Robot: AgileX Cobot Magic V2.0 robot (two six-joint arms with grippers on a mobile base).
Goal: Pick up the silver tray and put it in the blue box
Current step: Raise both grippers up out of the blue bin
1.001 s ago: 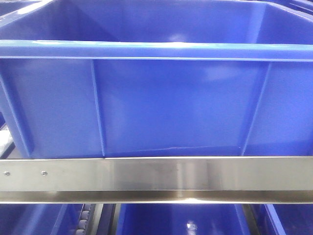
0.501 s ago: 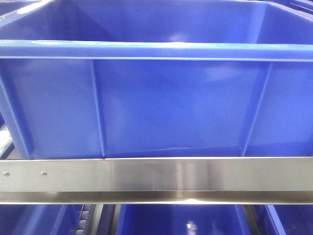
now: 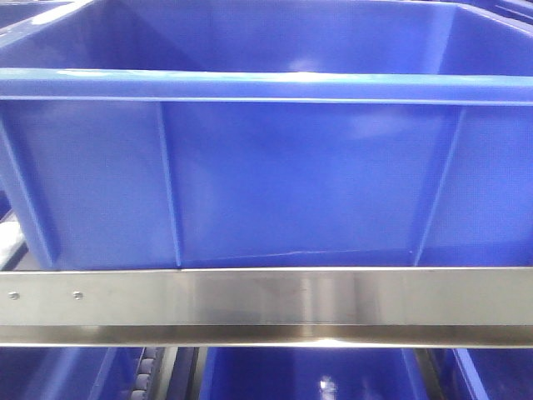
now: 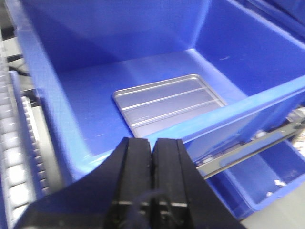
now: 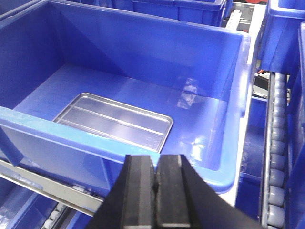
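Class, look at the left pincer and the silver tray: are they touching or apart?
Apart. The left wrist view shows the left pincer shut outside the blue box, whose near rim lies between it and the silver tray flat on the box floor.

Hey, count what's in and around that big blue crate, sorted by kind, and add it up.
Blue box: 1
Silver tray lying flat on the box floor: 1
Grippers, left and right, both shut and empty: 2
Steel shelf rail in front of the box: 1
Total: 5
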